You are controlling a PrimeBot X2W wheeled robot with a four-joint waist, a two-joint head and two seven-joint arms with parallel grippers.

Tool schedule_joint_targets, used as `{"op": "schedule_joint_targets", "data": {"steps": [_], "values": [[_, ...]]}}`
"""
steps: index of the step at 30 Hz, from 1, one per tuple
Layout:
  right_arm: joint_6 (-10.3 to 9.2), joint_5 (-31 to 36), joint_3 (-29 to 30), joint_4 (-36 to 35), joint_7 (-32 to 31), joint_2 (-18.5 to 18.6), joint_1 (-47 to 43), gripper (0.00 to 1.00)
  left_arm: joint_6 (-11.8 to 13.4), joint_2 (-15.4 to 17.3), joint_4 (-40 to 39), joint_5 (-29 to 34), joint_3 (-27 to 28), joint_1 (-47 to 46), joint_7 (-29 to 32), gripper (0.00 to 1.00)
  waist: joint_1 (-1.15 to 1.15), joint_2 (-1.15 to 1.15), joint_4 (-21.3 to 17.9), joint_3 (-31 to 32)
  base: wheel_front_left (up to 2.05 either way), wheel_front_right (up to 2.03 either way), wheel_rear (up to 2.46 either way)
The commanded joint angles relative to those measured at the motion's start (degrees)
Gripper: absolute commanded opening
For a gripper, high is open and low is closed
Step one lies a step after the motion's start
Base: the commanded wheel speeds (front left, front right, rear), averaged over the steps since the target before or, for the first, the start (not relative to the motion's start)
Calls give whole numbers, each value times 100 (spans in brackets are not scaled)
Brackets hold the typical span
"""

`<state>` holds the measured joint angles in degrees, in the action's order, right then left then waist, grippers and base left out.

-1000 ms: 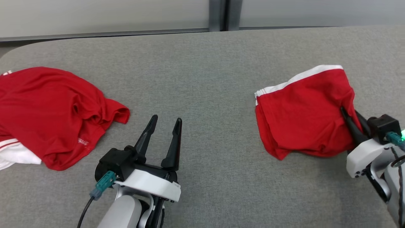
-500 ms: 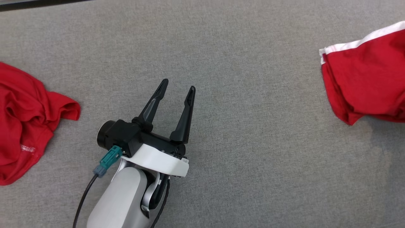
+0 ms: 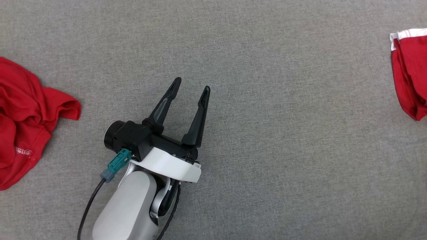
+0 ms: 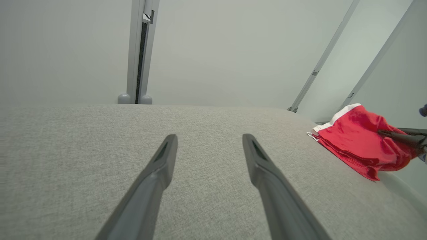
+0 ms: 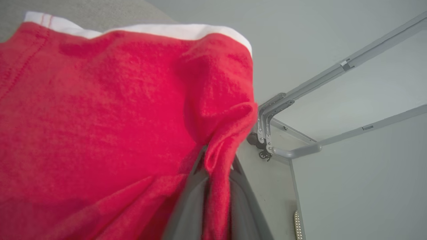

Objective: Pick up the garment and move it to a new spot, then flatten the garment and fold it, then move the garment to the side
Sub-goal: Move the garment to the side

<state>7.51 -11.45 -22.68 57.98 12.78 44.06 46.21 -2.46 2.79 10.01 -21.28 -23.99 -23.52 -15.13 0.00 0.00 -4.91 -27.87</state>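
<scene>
The garment (image 3: 412, 76), red with a white band and folded, lies at the far right edge of the head view on the grey table (image 3: 267, 133). In the right wrist view the garment (image 5: 100, 116) is close up, and my right gripper (image 5: 218, 168) has a raised fold of the red cloth pinched between its fingers. The left wrist view shows the garment (image 4: 357, 140) at the table's right end, with the right gripper's dark fingers (image 4: 398, 136) on its far side. My left gripper (image 3: 192, 84) hovers open over bare table, nothing between its fingers (image 4: 160, 166).
A second red garment (image 3: 23, 123), crumpled, lies at the left edge of the head view. The table's rounded right edge (image 4: 400, 186) runs just past the folded garment. Pale wall panels with metal rails (image 5: 300, 96) stand behind the table.
The head camera has tilted down and turned, and the folded garment has been moved to the right, so both garments have slid toward the picture's edges and the right gripper has left that view. The left gripper stays open.
</scene>
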Motion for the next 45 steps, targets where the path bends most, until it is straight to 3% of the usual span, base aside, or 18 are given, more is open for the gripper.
{"op": "schedule_joint_targets", "data": {"steps": [1, 7, 11, 24, 35, 45], "values": [[-4, -17, 11, 38, 21, 16, 52, 100, 1, 23, 3, -27, 16, -44, -1, 100, 0, 0, 23, 20, 0, 0, 0], [-4, 20, 258, 279, 174, -135, 131, 100, 38, 23, -12, -157, -7, 32, -1, 100, 0, 0, 157, 267, 0, 0, 0], [-3, 70, 431, 75, 239, -458, 60, 100, 97, 23, -30, -267, 43, 180, -1, 100, 0, 0, 276, 617, 0, 0, 0], [-3, -78, 770, -1644, 240, -1529, -1123, 100, 226, 23, 0, -402, 344, 956, 0, 100, 0, 0, 788, 1778, 0, 0, 0], [-3, -289, 1266, -3296, 237, -2517, -2798, 100, 206, 22, 189, -392, 620, 1559, -1, 100, 0, 0, 1259, 2360, 0, 0, 0], [-3, 72, 1546, -4014, 238, -3445, -4088, 100, 100, 24, 419, -235, 831, 2155, -1, 100, 0, 0, 1423, 2855, 0, 0, 0]]}}
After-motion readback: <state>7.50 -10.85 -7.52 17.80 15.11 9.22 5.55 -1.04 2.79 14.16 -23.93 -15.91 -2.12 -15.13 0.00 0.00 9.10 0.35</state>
